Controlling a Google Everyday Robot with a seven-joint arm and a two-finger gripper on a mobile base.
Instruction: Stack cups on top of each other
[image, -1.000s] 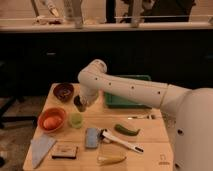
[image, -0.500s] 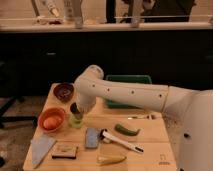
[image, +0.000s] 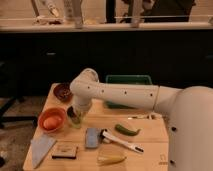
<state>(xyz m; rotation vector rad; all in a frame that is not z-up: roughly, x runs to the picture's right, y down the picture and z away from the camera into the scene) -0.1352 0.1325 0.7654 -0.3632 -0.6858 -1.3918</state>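
Overall dim, with a warm yellow-orange cast. Light falls from above: the white arm (image: 125, 94) is bright along its upper surface and shaded underneath, and the robot's body (image: 192, 130) at right is the largest pale area. The wooden table (image: 150, 135) glows amber. The gripper (image: 75, 113), low at the table's left just beside the orange bowl (image: 42, 116), sits in the arm's own shadow and reads as a dark mass. Short, soft shadows lie under the small items. The cabinet band behind is nearly black, its detail lost. A brighter, washed-out strip runs along the top edge.
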